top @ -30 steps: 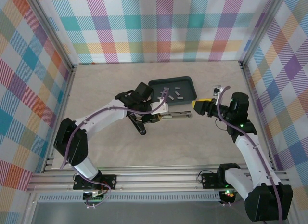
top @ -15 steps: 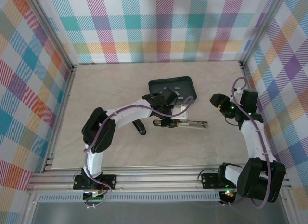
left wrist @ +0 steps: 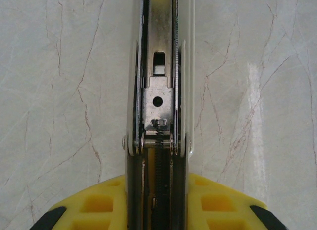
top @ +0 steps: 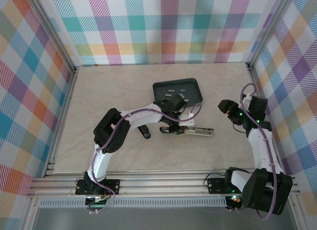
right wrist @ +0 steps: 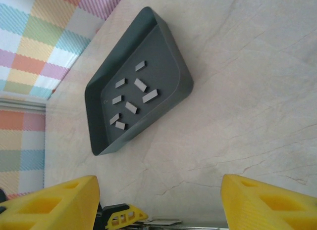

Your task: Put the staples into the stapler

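The stapler (top: 198,131) lies open on the table just below the tray, its bare metal channel (left wrist: 158,91) facing up. My left gripper (top: 178,130) is shut on its sides; in the left wrist view the yellow fingers (left wrist: 99,207) press on both flanks of the channel, and the spring runs down the middle. Several small grey staples (right wrist: 131,107) lie loose in the dark tray (right wrist: 173,62). My right gripper (top: 225,107) hovers open to the right of the tray and stapler with nothing between its fingers (right wrist: 267,200).
The dark tray (top: 194,85) sits at mid table behind the stapler. A small black object (top: 144,132) lies left of the stapler, beside the left arm. Metal frame posts and plaid walls close in the left, right and back. Bare marble-look tabletop stretches left and front.
The left gripper has carried the stapler to the right and a little nearer. The right gripper has drawn back to the right, away from the stapler's end, still open.
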